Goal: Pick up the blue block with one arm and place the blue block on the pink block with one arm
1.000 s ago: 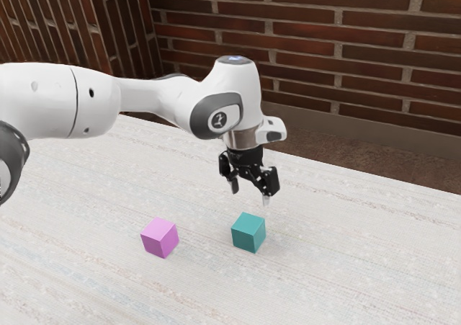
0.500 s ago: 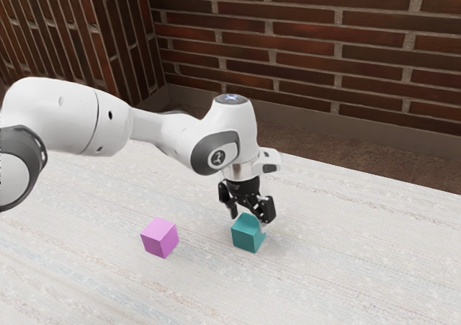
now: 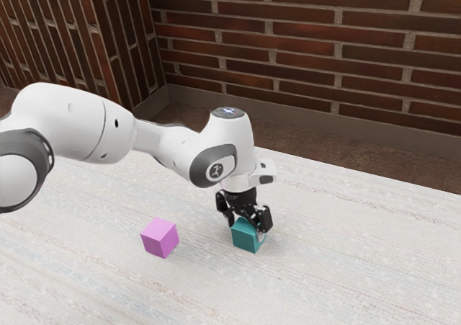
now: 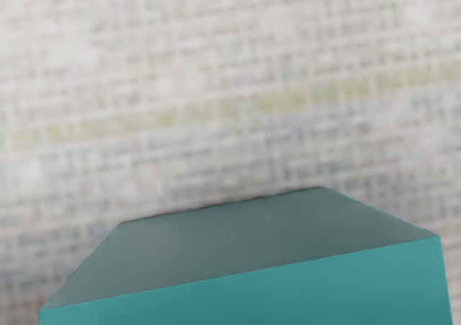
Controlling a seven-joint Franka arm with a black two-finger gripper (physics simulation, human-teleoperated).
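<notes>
The blue block point(image 3: 246, 241), teal in colour, rests on the table near its middle. My gripper point(image 3: 245, 225) has come down over it, black fingers spread open on either side of the block's top, one toward the exterior view's left and one toward its right. In the wrist view the blue block point(image 4: 252, 267) looms large just beneath my hand. The pink block point(image 3: 159, 238) sits on the table a short way toward the exterior view's left of the blue one, apart from it and untouched.
The table point(image 3: 346, 267) has a pale woven surface with open room all around both blocks. A red brick wall point(image 3: 324, 44) runs behind the table, with a strip of brown floor below it.
My hand has descended from above the blue block until the fingers straddle its top. Both blocks stay where they were.
</notes>
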